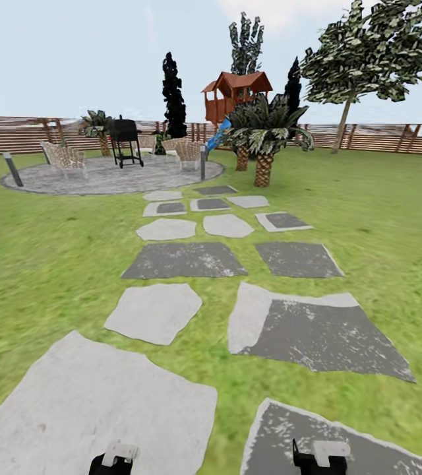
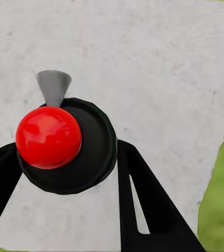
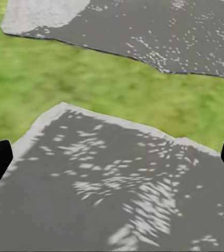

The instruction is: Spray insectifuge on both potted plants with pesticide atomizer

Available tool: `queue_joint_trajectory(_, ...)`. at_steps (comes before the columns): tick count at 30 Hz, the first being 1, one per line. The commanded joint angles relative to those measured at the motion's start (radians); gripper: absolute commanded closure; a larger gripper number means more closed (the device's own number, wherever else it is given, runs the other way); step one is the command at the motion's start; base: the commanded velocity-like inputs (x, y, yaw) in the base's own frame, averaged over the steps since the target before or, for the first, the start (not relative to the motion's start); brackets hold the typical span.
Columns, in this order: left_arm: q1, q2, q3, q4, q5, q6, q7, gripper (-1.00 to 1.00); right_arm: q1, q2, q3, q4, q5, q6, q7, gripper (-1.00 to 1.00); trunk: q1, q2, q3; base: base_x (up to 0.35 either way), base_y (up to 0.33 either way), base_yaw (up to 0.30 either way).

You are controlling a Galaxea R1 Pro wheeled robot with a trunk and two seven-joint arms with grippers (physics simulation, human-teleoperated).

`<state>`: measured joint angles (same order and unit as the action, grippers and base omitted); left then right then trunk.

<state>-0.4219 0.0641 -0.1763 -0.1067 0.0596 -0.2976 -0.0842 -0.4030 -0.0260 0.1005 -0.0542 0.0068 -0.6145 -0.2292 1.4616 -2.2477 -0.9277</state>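
We are on the way across the garden, rolling along the path of pale and dark grey stepping stones set in the green lawn. In the left wrist view the pesticide atomizer appears end-on as a dark round body with a glossy red knob and a small grey cone. It sits between the two black fingers of the left end effector, which appear to touch it on both sides, so we judge it gripped. The right end effector stands wide apart, its black tips at the far edges of its wrist view, with nothing between them and a dark stone beneath.

Pickup looks done, and we judge the step in hand to be the trip to the plants. Ahead, the stones lead to a round grey paved patio with wicker chairs and a black grill, backed by a brown slatted wooden fence. Two tall palm-like plants stand to its right. We cannot pick out the two low potted plants from here.

The next move calls for driving on and turning the head until they show. Then we bring the left arm up so the nozzle faces the leaves.
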Motion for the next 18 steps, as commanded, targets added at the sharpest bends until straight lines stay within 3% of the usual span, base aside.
queue_joint_trajectory(1,-0.001,0.000,-0.005,0.001,0.006,-0.003,-0.003,1.00,0.000,0.000,0.008,0.001,0.001,-0.001,-0.009,-1.00,0.000,0.000,-0.001,0.340,0.000,0.046)
queue_joint_trajectory(18,0.000,0.004,-0.005,0.001,0.006,-0.003,-0.003,1.00,0.000,0.001,0.009,0.001,0.001,-0.001,-0.007,-1.00,0.000,0.000,-0.001,0.340,0.000,0.003)
